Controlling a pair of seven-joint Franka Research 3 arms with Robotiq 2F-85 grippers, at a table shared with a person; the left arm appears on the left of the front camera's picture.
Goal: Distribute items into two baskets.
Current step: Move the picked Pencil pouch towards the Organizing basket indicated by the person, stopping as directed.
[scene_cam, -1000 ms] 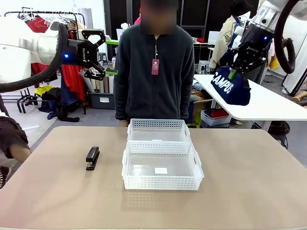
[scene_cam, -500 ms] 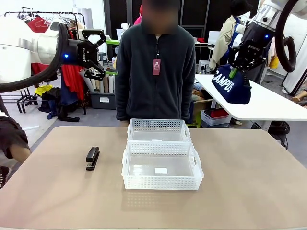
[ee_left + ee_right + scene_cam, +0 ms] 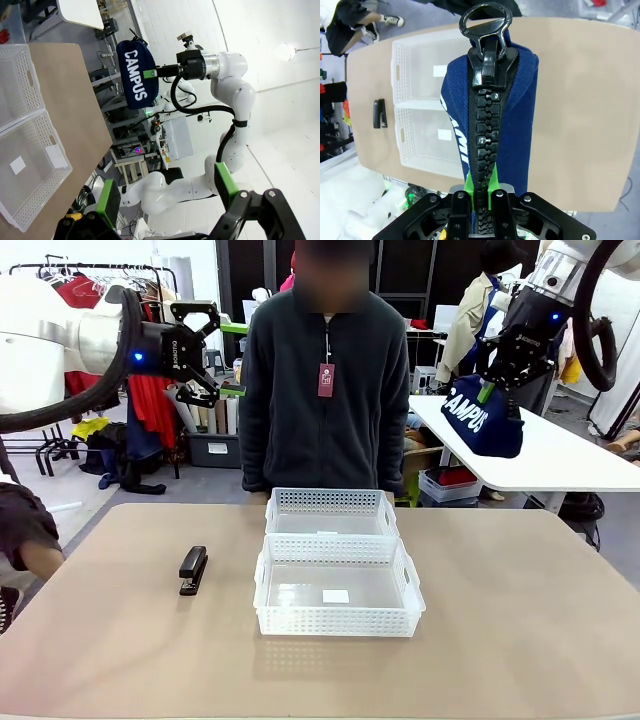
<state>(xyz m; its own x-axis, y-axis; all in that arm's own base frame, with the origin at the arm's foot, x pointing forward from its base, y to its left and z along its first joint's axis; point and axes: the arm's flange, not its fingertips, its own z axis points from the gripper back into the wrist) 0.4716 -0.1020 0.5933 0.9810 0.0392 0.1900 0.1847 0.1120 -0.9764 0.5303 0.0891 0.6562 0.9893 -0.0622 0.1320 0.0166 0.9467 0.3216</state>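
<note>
Front view: my right gripper [image 3: 490, 388] is up high on the right, clenched on the top edge of the blue pouch [image 3: 485, 422], which hangs straight below the jaws, well above the table [image 3: 520, 640]. My left gripper [image 3: 235, 360] is raised on the left, jaws spread wide with nothing between them. I count one stapler [image 3: 193, 570], lying on the table left of the baskets and apart from them. There are two baskets in the middle, the near basket [image 3: 338, 620] and the far basket [image 3: 330, 502], long sides touching. A person [image 3: 325, 390] stands just behind the far one.

Left wrist view: my own green-padded fingers stand far apart at the bottom, gripping nothing. Farther off, the one pouch dangles from the other gripper, its white "CAMPUS" lettering facing me. Both baskets sit at the picture's left edge.

Right wrist view: the jaws pinch the pouch from both sides of its zip [image 3: 482, 135], which runs up from between the pads. Below the pouch I see one stapler and two baskets on the table.
</note>
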